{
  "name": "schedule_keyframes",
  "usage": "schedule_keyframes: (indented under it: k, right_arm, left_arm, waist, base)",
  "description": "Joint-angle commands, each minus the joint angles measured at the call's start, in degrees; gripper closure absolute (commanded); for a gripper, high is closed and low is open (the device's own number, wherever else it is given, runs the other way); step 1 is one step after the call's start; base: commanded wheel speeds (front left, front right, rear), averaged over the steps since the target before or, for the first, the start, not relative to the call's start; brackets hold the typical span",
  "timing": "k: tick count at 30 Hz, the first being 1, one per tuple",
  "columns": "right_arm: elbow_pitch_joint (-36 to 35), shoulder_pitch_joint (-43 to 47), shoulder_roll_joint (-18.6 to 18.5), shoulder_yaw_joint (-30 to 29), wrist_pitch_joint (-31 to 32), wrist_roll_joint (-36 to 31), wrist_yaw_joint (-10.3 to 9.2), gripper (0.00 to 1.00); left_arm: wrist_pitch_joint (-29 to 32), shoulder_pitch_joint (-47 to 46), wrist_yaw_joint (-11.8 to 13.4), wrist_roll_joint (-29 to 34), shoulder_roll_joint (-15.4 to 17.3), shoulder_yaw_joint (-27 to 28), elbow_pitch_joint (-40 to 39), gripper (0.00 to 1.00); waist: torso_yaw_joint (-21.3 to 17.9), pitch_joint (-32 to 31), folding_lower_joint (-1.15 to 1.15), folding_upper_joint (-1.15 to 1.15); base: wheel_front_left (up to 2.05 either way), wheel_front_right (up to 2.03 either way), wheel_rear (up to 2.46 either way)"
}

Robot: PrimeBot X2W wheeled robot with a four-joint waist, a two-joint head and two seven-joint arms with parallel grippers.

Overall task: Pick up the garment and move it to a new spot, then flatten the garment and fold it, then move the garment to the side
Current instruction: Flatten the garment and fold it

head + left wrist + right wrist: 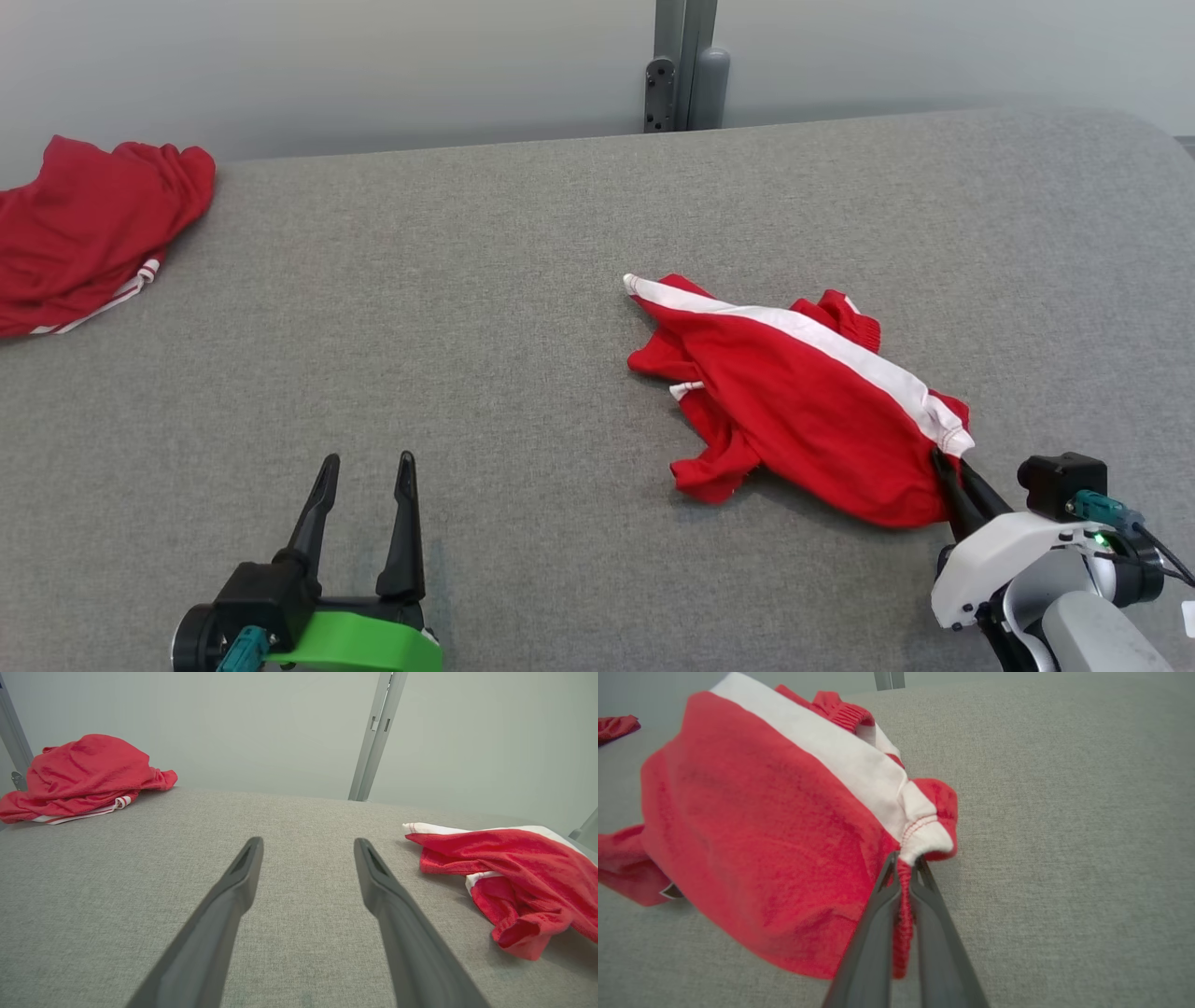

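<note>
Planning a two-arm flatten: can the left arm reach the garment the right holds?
Likely yes: left jaws open, only bare table between them and the garment; right jaws pinch just its waistband corner.

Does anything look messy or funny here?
Yes. The red garment with the white stripe lies crumpled in a heap on the grey surface, its edge pinched in the right pincer. A second red garment sits bunched at the far left. Nothing looks torn.

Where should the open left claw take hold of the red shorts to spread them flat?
Probably the white-striped corner of the red shorts, approached from the robot's left by the left claw: it juts out flat, opposite where the right claw pinches.
</note>
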Motion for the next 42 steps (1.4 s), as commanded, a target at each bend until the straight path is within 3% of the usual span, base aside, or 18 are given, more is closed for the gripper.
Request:
schedule_keyframes:
  k: [1,2,3,4,5,15,24,29,32,42]
  right_arm:
    - [1.0,0.3,0.2,-0.1,-1.0,-0.4,-0.02,1.00]
    - [1.8,0.2,0.2,-0.2,-1.7,-0.7,-0.02,0.98]
    - [2.5,-0.1,0.3,-0.3,-2.4,-0.7,-0.02,0.72]
    - [3.2,-0.2,0.4,-0.2,-2.9,-0.9,-0.02,0.52]
    - [4.0,-0.4,0.4,-0.1,-3.3,-1.3,-0.02,0.00]
    - [7.6,0.5,0.1,-1.4,-6.2,-1.7,-0.02,0.00]
    - [-3.5,-0.3,-3.1,-1.8,-4.4,-3.0,-0.02,0.00]
    - [-13.0,-2.7,-3.2,2.0,1.1,-2.9,-0.02,0.00]
    - [-15.0,-6.3,-4.2,6.4,6.0,-3.1,-0.03,0.00]
    - [-7.1,-23.0,-7.1,20.0,21.7,-0.4,-0.03,0.00]
  left_arm:
    - [0.0,0.7,-0.1,0.4,0.1,0.1,0.1,0.00]
    - [0.0,0.8,-0.1,0.4,0.1,0.1,0.1,0.00]
    - [0.0,0.8,-0.1,0.5,0.1,0.1,0.1,0.00]
    - [0.0,0.9,-0.1,0.4,0.1,0.1,0.1,0.00]
    - [0.0,1.0,-0.1,0.4,0.1,0.1,0.1,0.00]
    - [0.0,1.4,0.2,0.5,0.1,-0.1,-0.1,0.00]
    - [0.0,1.0,0.4,-0.5,0.1,-1.0,-0.1,0.00]
    - [0.0,0.4,0.7,-1.0,0.1,-1.4,-0.1,0.00]
    - [0.0,-0.5,0.7,-1.4,0.1,-1.8,0.0,0.00]
    - [0.0,-2.7,1.3,-2.8,0.1,-3.7,0.0,0.00]
  waist:
    - [-0.1,-0.2,0.00,0.00]
    - [-0.2,-0.3,0.00,0.00]
    - [-0.3,-0.3,0.00,0.00]
    - [-0.5,-0.4,0.00,0.00]
    - [-0.6,-0.5,0.00,0.00]
    - [-2.3,-0.7,0.00,0.00]
    - [-1.5,-1.0,0.00,0.00]
    - [0.2,-0.6,0.00,0.00]
    - [1.8,0.1,0.00,0.00]
    - [8.5,3.7,0.00,0.00]
  base:
    - [0.00,0.00,0.00]
    - [0.00,0.00,0.00]
    - [0.00,0.00,0.00]
    - [0.00,0.00,0.00]
    - [0.00,0.00,0.00]
    - [0.00,0.00,0.00]
    - [0.00,0.00,0.00]
    - [0.00,0.00,0.00]
    - [0.00,0.00,0.00]
    - [0.00,0.00,0.00]
